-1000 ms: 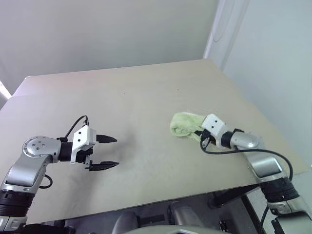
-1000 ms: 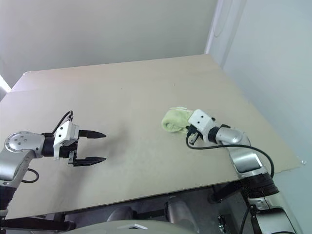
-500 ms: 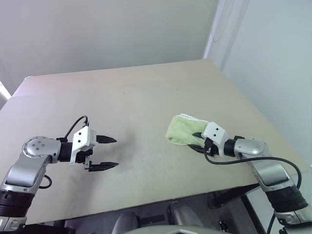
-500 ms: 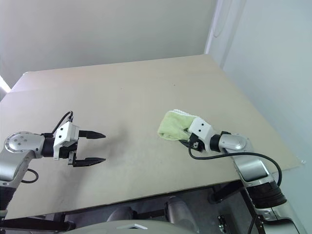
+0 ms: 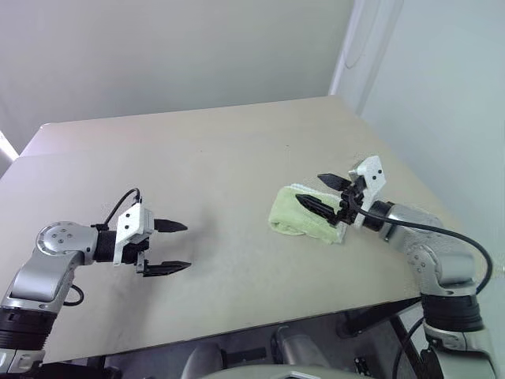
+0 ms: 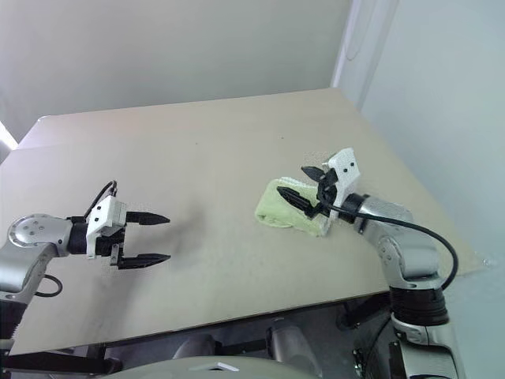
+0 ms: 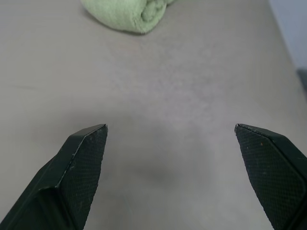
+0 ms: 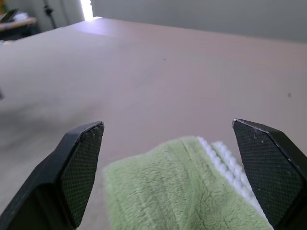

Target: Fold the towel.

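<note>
The pale lime-green towel (image 5: 302, 215) lies in a thick folded bundle on the right part of the tan table (image 5: 221, 142), its white edging showing on the far side. My right gripper (image 5: 310, 189) hovers just above the towel, open, with nothing between its fingers. In the right wrist view the towel (image 8: 187, 191) sits below and between the spread fingertips (image 8: 84, 143). My left gripper (image 5: 188, 246) is open over bare table on the left, well apart from the towel. The left wrist view shows the towel's rolled end (image 7: 127, 12) far ahead of it.
The table's right edge (image 5: 442, 213) runs close behind the right arm, and its near edge (image 5: 237, 324) lies well to the near side of both grippers. A black cable (image 5: 465, 245) loops off the right wrist. A pale wall stands beyond the table.
My right gripper opened and let go of the towel, then rose and rolled above it. The towel spread from a bunched lump into a flatter fold. The left arm stayed still.
</note>
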Robot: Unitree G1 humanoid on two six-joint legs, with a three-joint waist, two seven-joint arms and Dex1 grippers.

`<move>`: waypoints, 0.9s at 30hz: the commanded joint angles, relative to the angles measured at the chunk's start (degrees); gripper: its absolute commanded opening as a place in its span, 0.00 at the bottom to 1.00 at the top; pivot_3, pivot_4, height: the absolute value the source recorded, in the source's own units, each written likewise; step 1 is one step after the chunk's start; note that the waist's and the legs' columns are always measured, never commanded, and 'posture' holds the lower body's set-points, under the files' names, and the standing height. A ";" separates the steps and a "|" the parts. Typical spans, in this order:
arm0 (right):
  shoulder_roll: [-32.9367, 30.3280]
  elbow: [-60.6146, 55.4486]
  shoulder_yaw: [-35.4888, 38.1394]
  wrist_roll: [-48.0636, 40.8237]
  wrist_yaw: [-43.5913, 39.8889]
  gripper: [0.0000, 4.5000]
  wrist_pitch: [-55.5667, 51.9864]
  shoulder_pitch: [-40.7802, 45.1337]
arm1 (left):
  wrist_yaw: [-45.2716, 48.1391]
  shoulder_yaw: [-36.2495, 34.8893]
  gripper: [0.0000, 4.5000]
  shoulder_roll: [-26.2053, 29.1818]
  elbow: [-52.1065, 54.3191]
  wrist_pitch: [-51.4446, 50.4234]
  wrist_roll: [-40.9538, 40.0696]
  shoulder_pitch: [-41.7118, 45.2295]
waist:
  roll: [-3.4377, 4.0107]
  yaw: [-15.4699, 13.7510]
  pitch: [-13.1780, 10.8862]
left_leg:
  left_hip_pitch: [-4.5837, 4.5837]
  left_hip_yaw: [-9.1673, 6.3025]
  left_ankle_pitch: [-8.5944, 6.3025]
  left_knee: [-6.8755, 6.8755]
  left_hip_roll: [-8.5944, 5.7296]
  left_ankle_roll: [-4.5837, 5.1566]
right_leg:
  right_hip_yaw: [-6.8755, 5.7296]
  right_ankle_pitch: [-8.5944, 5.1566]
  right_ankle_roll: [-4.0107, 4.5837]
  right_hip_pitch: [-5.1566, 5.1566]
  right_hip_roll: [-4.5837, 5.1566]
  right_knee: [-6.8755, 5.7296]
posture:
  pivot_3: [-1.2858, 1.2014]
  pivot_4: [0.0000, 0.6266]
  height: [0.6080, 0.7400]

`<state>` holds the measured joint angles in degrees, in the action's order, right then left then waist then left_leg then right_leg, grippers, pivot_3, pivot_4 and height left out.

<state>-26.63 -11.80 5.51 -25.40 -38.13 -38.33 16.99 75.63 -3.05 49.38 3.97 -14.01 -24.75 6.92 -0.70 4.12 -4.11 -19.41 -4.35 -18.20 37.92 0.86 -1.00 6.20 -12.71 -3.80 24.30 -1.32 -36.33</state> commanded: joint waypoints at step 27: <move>0.47 -2.82 2.25 -6.63 -2.53 1.00 -2.80 2.51 | -3.20 -8.39 1.00 3.15 7.36 -13.34 -10.28 3.17 | 0.00 1.53 0.03 | -0.03 -0.12 0.00 0.01 -0.01 0.00 | -0.03 0.02 -0.02 -0.05 -0.01 0.00 | 0.52 0.00 1.00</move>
<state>-25.18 -8.88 5.35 -27.11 -39.29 -38.61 19.39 72.75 -8.81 51.23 9.88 -26.58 -33.46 9.20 -0.70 5.65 -4.08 -19.43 -4.48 -18.20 37.93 0.85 -1.00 6.16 -12.69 -3.82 24.26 -1.34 -36.33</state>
